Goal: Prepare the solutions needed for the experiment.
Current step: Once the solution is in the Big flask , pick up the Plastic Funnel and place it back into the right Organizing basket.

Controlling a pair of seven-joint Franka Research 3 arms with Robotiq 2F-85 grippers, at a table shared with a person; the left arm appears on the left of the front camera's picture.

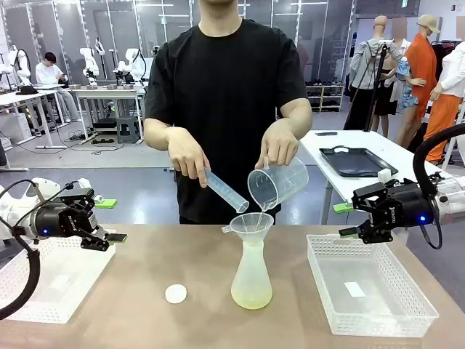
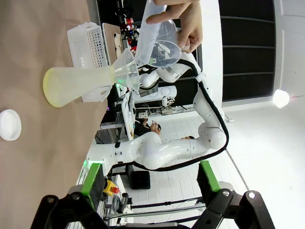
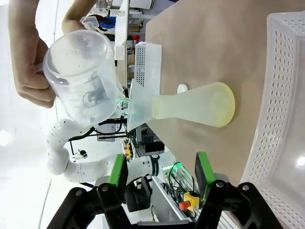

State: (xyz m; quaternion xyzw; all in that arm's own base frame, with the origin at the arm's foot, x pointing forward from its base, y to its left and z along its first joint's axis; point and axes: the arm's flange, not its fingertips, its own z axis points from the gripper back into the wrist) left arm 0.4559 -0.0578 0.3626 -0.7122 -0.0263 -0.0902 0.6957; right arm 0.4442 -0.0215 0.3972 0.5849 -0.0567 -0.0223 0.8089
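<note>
Step in hand: a person at the far side of the table (image 1: 145, 262) tips a clear beaker (image 1: 277, 184) over a funnel (image 1: 248, 225) seated in the neck of a conical flask (image 1: 251, 273).
Solution: the pale yellow-green solution (image 1: 251, 294) lies as a shallow layer in the bottom of the flask, which stands upright near the middle of the table, between the two baskets.
Person's hands: one hand (image 1: 278, 145) grips the beaker by its handle. The other hand (image 1: 187, 156) holds a graduated cylinder (image 1: 225, 191) slanted just beside the funnel, and the cylinder looks empty.
Left gripper: the left gripper (image 1: 110, 220) hovers above the left basket (image 1: 43, 291), fingers spread wide and holding nothing.
Right gripper: the right gripper (image 1: 345, 220) hangs over the far edge of the right basket (image 1: 407, 320), fingers apart with nothing between them.
Loose item: a white round cap (image 1: 175, 294) lies on the table near the flask, apart from it.
Done so far: some liquid is already in the flask, and the beaker looks nearly drained.
Left to do: judging by the layout, finishing the pour, lifting the funnel off and perhaps capping the flask. Neither robot arm has a part in the work yet.
</note>
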